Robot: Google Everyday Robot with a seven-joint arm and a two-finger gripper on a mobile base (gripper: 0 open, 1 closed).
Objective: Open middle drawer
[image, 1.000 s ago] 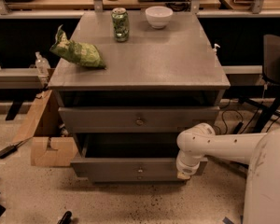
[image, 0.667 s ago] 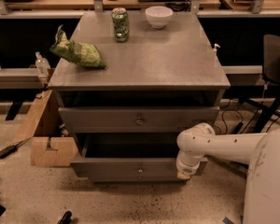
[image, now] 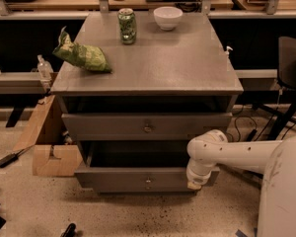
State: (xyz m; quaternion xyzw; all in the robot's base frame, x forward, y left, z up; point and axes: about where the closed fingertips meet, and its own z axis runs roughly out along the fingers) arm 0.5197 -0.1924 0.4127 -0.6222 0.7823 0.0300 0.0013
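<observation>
The grey cabinet (image: 153, 68) shows two drawer fronts. The upper one (image: 103, 127) is the top drawer, with a brass knob (image: 147, 128). Below it, the middle drawer (image: 113, 180) with its small knob (image: 148, 183) stands pulled out, and its dark inside shows above the front. The lowest drawer is hidden under it. My white arm (image: 237, 154) reaches in from the right and bends down. My gripper (image: 194, 183) is at the right end of the middle drawer's front, well right of the knob.
On the cabinet top lie a green chip bag (image: 84, 56), a green can (image: 127, 26) and a white bowl (image: 167, 17). A cardboard box (image: 52, 157) stands on the floor at the left. A black chair (image: 291, 63) is at the right.
</observation>
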